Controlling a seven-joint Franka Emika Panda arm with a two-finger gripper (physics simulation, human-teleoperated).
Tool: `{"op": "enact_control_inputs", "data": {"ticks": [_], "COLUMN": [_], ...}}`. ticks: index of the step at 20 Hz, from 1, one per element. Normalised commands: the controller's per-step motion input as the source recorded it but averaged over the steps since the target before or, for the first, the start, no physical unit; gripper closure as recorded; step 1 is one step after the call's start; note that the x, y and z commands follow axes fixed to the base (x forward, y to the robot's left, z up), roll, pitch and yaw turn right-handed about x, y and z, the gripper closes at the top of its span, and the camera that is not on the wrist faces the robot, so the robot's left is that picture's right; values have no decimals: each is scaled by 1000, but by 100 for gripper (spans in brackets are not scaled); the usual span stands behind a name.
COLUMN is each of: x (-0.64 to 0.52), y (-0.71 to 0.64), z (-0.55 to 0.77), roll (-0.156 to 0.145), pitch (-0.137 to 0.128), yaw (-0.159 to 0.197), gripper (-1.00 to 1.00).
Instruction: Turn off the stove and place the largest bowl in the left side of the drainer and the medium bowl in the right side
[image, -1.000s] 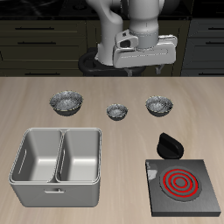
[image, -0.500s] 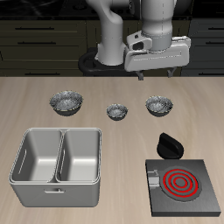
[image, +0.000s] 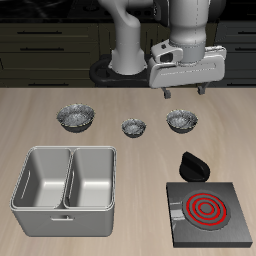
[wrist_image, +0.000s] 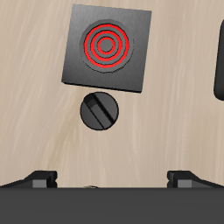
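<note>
The stove (image: 208, 210) is a black square plate with red glowing rings near the table's front edge; its black knob (image: 193, 165) lies just behind it. Both show in the wrist view, the stove (wrist_image: 107, 45) and the knob (wrist_image: 100, 111). The largest bowl (image: 76, 117), a tiny bowl (image: 133, 127) and the medium bowl (image: 181, 121) stand in a row farther back. The grey drainer (image: 28, 172) stands in front of the largest bowl, both compartments empty. My gripper (image: 183, 93) hangs open and empty high above the medium bowl; its fingertips (wrist_image: 41, 179) show in the wrist view.
Dark kitchen cabinets run behind the table's back edge. A dark shape (wrist_image: 220, 61) cuts into the wrist view's edge; I cannot tell what it is.
My gripper has moved sideways across the back of the table, from above the gap between the tiny bowl and the medium bowl toward the stove's side, to above the medium bowl. Nothing on the table has moved.
</note>
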Motion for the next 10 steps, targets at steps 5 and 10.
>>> {"op": "enact_control_inputs", "data": {"ticks": [5, 10], "x": [185, 183], "y": [96, 39], "z": [20, -32], "roll": [21, 9], "pitch": [-5, -9], "yaw": [40, 68], "gripper": [-100, -100]}}
